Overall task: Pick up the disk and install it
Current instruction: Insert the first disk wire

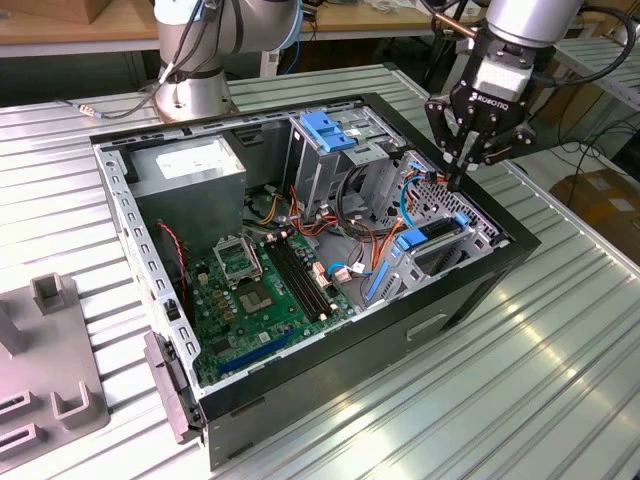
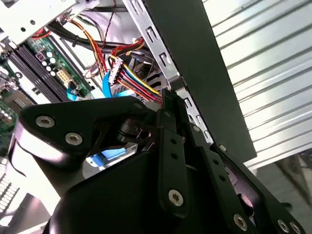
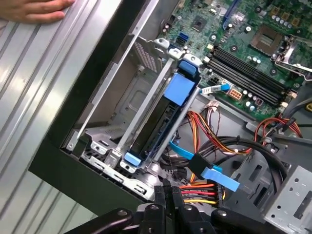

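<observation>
The disk [image 3: 152,127] sits on edge in the drive bay at the end of the open computer case [image 1: 470,290], its blue carrier rail [image 3: 181,88] framing it. In the exterior view the disk [image 1: 437,236] lies low in the bay at the case's right end. My gripper [image 1: 456,181] hangs just above that bay, nearly shut with coloured power cables between its fingers. In both wrist views the fingertips [image 3: 166,189] close on the coloured power cables [image 2: 139,80], a short way from the disk.
A grey metal box with a white label [image 1: 190,170] fills the case's far left corner, and a light-blue latch block [image 1: 326,131] stands at the back. The motherboard [image 1: 258,292] lies in the middle. A grey fixture [image 1: 50,380] sits on the table. A hand [image 3: 35,9] rests on the table.
</observation>
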Available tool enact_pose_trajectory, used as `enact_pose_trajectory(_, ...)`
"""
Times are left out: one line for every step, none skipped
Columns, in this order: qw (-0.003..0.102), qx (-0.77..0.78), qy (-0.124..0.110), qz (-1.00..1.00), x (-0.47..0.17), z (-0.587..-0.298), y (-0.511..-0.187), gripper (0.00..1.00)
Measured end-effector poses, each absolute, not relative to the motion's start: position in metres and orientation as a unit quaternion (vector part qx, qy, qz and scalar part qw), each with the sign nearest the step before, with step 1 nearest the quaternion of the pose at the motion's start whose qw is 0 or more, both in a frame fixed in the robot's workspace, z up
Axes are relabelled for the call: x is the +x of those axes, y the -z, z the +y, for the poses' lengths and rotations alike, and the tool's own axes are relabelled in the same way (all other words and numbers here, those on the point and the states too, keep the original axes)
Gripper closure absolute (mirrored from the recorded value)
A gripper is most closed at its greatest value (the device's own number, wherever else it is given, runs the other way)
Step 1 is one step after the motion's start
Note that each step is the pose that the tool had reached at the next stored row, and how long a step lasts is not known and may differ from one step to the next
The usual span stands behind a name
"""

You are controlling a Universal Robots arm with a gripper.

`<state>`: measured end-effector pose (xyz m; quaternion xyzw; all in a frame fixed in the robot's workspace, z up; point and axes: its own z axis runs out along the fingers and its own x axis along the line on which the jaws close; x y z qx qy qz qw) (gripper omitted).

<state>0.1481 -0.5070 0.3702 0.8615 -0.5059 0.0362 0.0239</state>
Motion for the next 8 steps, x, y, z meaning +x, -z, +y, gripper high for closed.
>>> enact_pose_trajectory(0.024,0.858,-0.036,-0.512,0.1481,-0.5071,-0.37,0.84)
enact_pose_trajectory(0.025,0.853,-0.036,-0.52,0.1481,-0.507,-0.3699,0.84)
enact_pose_trajectory(0.025,0.849,-0.036,-0.527,0.1481,-0.507,-0.3697,0.84)
enact_pose_trajectory(0.025,0.844,-0.035,-0.534,0.1481,-0.507,-0.3695,0.84)
enact_pose_trajectory(0.025,0.84,-0.035,-0.542,0.1481,-0.507,-0.3693,0.84)
enact_pose_trajectory(0.026,0.835,-0.035,-0.549,0.1481,-0.507,-0.3691,0.84)
enact_pose_trajectory(0.026,0.83,-0.035,-0.556,0.1481,-0.507,-0.3689,0.84)
enact_pose_trajectory(0.026,0.825,-0.035,-0.563,0.1481,-0.507,-0.3687,0.84)
